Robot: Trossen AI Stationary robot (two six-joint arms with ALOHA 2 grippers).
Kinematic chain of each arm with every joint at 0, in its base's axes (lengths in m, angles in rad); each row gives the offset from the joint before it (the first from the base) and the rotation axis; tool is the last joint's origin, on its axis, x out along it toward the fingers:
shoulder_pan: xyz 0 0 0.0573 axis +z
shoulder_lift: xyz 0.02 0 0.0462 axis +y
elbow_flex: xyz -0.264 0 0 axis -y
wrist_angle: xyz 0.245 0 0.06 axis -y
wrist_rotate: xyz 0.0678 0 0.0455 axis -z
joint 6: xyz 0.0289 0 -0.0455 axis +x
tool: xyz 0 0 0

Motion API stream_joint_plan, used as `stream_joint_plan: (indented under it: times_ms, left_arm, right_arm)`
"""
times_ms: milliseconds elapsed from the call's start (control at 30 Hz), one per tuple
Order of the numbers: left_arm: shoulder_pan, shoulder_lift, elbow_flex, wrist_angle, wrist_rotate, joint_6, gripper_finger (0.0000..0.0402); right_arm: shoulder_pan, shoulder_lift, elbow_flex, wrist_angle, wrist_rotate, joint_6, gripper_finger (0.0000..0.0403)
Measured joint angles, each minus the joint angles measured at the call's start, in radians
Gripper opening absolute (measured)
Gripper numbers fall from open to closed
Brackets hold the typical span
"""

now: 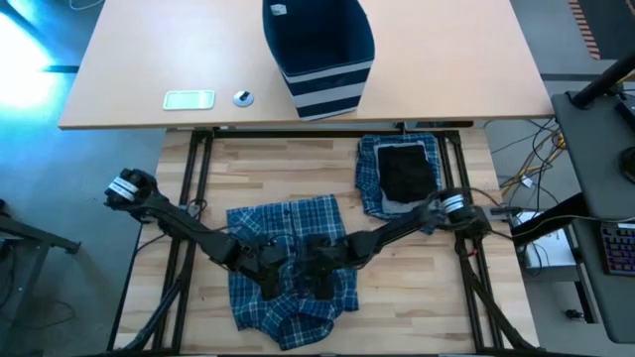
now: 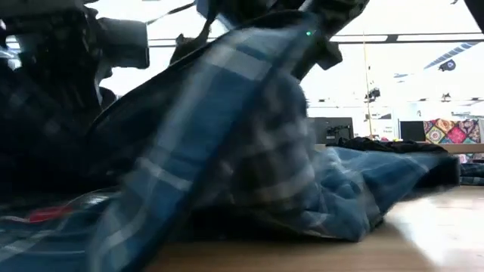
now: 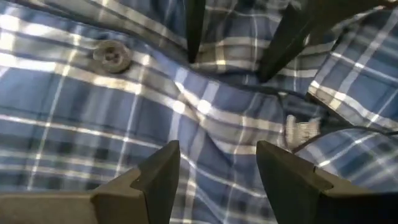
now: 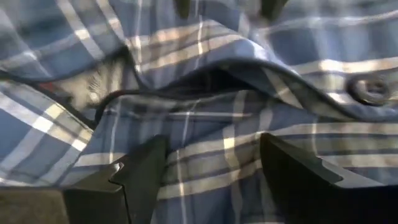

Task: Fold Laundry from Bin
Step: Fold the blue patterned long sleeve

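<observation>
A blue-and-white plaid shirt (image 1: 288,268) lies spread and rumpled on the wooden table, toward its near edge. Both grippers are low over its middle and face each other. My left gripper (image 1: 270,263) stands open, its fingers either side of a raised crease (image 3: 205,118) near a button (image 3: 112,56). My right gripper (image 1: 319,266) is open too, over the same ridge of cloth (image 4: 205,68). The navy striped bin (image 1: 327,79) stands on the far table. In the low view the plaid cloth (image 2: 227,136) fills the foreground. My left gripper (image 3: 217,149) slants down over the shirt's middle with plaid cloth between its open fingers; I cannot tell whether the fingertips touch it. My right gripper (image 4: 213,140) slants down from the opposite side over the same crease; whether it touches the cloth cannot be told either.
A folded plaid piece (image 1: 372,174) with a small black piece (image 1: 407,171) on top lies at the far right of the wooden table. On the lighter far table lie a flat pale-green item (image 1: 189,99) and a small round object (image 1: 243,97). Cables hang off the right side.
</observation>
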Motion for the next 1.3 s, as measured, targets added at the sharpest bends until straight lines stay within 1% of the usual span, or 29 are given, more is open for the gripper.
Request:
stream_joint_plan:
  times_ms: [67,167,267,400,567,733,867,967,1033,1167,1233,1300]
  left_arm:
    - [0.000,0.009,0.000,-0.011,0.003,0.000,0.0197]
    - [0.000,0.006,0.001,-0.002,0.003,-0.002,0.0197]
    - [-0.001,0.003,0.001,-0.009,0.006,-0.003,0.0197]
    - [-0.002,-0.003,0.001,-0.027,0.056,-0.014,0.0197]
    - [-0.033,-0.053,0.001,-0.036,0.067,-0.082,0.0197]
    - [-0.074,-0.110,0.001,-0.059,0.069,-0.135,0.0197]
    - [-0.092,-0.119,0.001,-0.080,0.074,-0.172,0.0197]
    - [-0.102,-0.119,0.001,-0.050,0.076,-0.198,0.0197]
    - [-0.113,-0.124,0.001,0.003,0.079,-0.228,0.0197]
    - [-0.172,-0.120,0.072,0.055,0.074,-0.278,0.0197]
    - [-0.211,-0.096,0.132,0.013,0.047,-0.280,0.0197]
    - [-0.251,-0.060,0.192,-0.082,0.003,-0.278,0.0197]
  right_arm:
    - [0.008,0.049,0.043,-0.003,0.005,0.010,0.0251]
    - [0.019,0.077,0.106,-0.031,0.017,0.038,0.0249]
    - [0.030,0.081,0.154,-0.094,0.036,0.039,0.0247]
    - [0.041,0.065,0.201,-0.149,0.094,0.034,0.0247]
    - [0.041,0.093,0.207,-0.071,0.166,0.043,0.0249]
    - [0.044,0.139,0.205,-0.033,0.202,0.036,0.0249]
    - [0.044,0.144,0.205,0.009,0.218,0.046,0.0251]
    - [0.047,0.123,0.204,0.017,0.218,0.062,0.0251]
    - [0.052,0.116,0.212,0.027,0.220,0.062,0.0252]
    - [0.057,0.129,0.213,0.041,0.222,0.063,0.0255]
    - [0.058,0.142,0.210,0.035,0.223,0.069,0.0256]
    - [0.056,0.159,0.210,0.050,0.226,0.069,0.0256]
